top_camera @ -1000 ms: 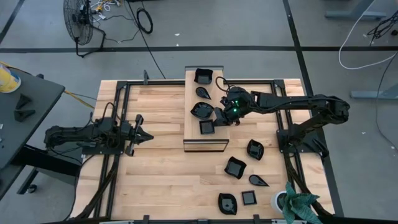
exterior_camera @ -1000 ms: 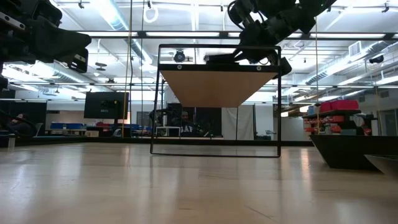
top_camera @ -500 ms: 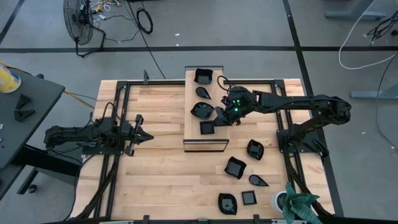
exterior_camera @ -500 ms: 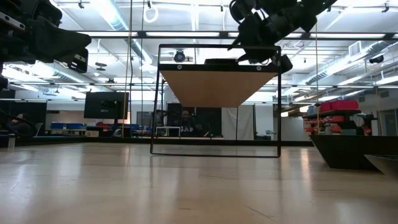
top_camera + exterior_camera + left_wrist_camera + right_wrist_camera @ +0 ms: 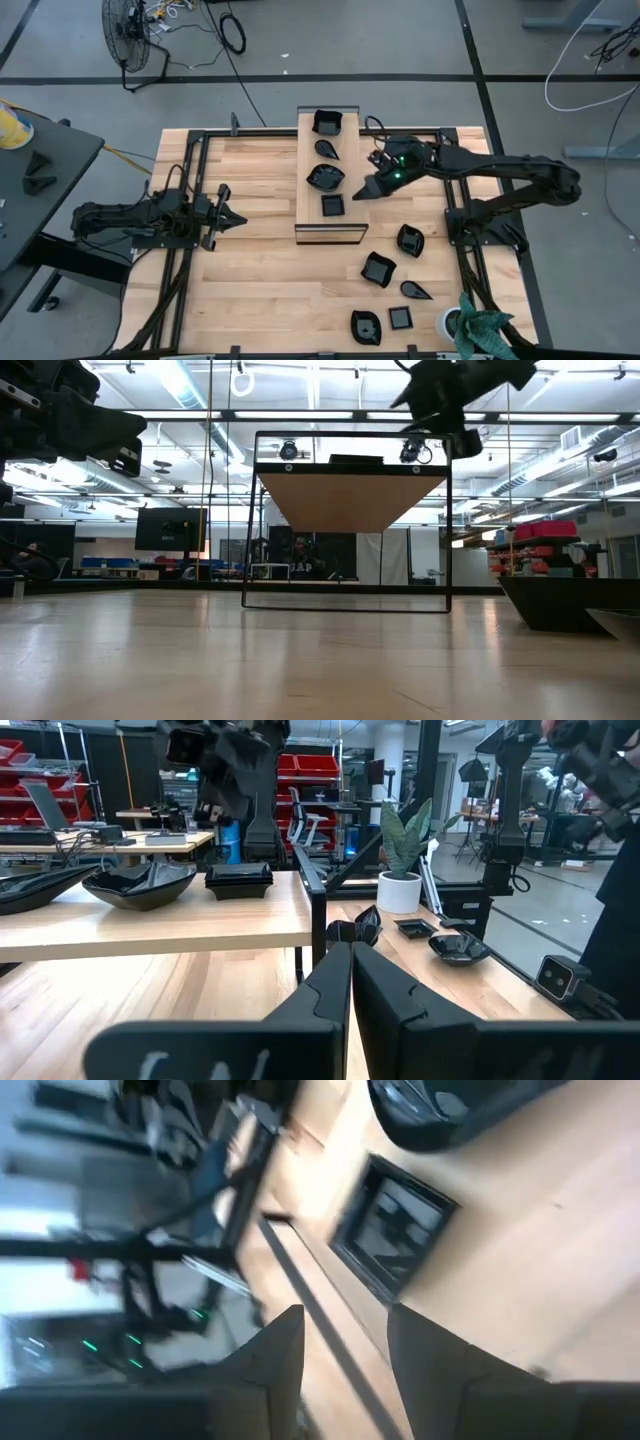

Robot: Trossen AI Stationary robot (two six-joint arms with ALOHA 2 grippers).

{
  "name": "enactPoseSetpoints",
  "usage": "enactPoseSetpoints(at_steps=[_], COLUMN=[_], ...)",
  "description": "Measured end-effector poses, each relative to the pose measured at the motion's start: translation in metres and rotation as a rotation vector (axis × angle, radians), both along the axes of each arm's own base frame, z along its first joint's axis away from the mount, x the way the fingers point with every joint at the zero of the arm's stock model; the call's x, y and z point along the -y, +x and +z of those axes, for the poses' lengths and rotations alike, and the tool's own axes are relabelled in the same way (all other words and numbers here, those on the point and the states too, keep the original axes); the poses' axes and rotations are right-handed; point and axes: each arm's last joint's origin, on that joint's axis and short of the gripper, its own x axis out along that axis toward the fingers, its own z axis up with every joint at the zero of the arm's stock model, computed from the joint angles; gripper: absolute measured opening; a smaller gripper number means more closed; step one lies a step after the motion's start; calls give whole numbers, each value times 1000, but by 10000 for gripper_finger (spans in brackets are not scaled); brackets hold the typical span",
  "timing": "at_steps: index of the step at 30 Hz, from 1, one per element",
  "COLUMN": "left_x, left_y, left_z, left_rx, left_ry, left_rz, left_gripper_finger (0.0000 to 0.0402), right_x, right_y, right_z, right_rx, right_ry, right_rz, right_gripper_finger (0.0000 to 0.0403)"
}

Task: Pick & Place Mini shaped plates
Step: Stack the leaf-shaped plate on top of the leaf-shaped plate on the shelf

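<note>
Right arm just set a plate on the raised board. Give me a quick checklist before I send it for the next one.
1. Right claw empty and open: ok; fingers apart in its wrist view, nothing between them.
2. Small square plate resting on the wooden board: ok, flat and apart from the claw.
3. Board contents settled: ok; four plates sit in a row, none over the edge.
4. Next targets within view: ok; five plates lie on the table, nearest the rounded plate.
5. Left claw out of the way: ok, shut and parked at the table's left side.
6. Height clearance over the board: ok; the right claw is higher than the board.
</note>
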Motion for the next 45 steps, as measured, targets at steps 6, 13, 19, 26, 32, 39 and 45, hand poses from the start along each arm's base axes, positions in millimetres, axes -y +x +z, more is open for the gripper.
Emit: enactPoseSetpoints(at_steps=[6,13,19,26,32,39,45], left_x=[0,0,0,0,0,0,0], left_y=[0,0,0,0,0,0,0], left_z=[0,0,0,0,0,0,0], left_rx=[0,0,0,0,0,0,0], left_ry=[0,0,0,-1,0,0,0], left_rz=[0,0,0,0,0,0,0], left_gripper_finger=[18,18,18,18,18,18,18], right_x=[-5,-1,-1,-3,-9,-20,-26], right_y=[-23,-53,-68,-79,-86,-93,-95], right_z=[-3,-7,-14,-33,-59,-82,-99], right_rx=[-110,-288,-436,-574,-665,-724,-734], right_ry=[-148,-278,-335,-333,-258,-244,-244], right_rz=[98,106,168,202,214,283,323], right_gripper_finger=[149,149,149,149,149,149,149])
